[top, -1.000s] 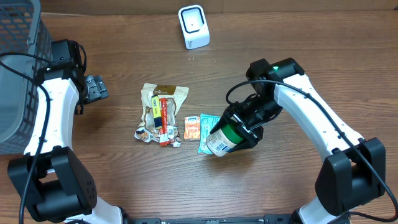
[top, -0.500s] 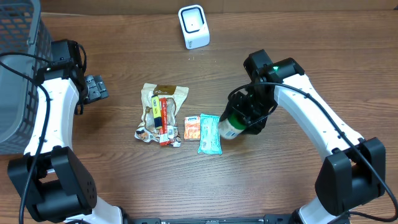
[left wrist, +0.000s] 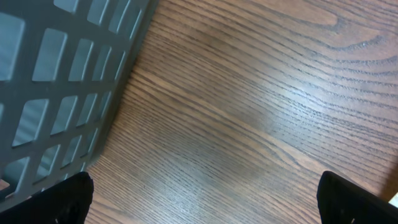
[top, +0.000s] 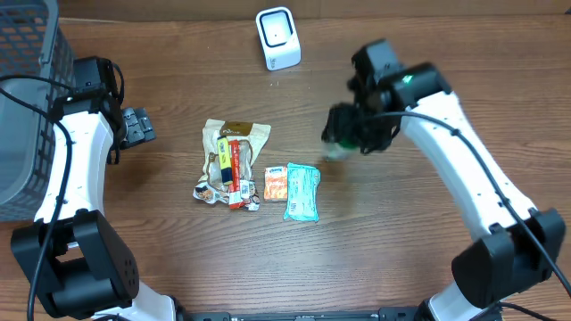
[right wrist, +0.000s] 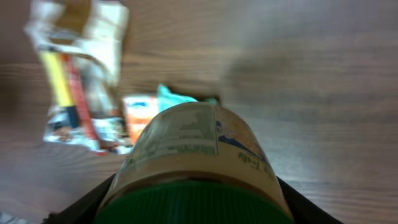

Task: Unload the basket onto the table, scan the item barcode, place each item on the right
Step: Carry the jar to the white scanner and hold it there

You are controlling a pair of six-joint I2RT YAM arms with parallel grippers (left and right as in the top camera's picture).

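A grey basket (top: pixel 22 89) stands at the table's (top: pixel 428 267) left edge — mid-table lie a snack bag (top: pixel 230 160), an orange packet (top: pixel 276 184) and a teal packet (top: pixel 302 192), side by side.

we see white shells and black joints on the left arm (top: pixel 78 156) and right arm (top: pixel 464 165), black cables (top: pixel 66 169) alongside, and a black left hand (top: pixel 141 126) and right hand (top: pixel 350 134).
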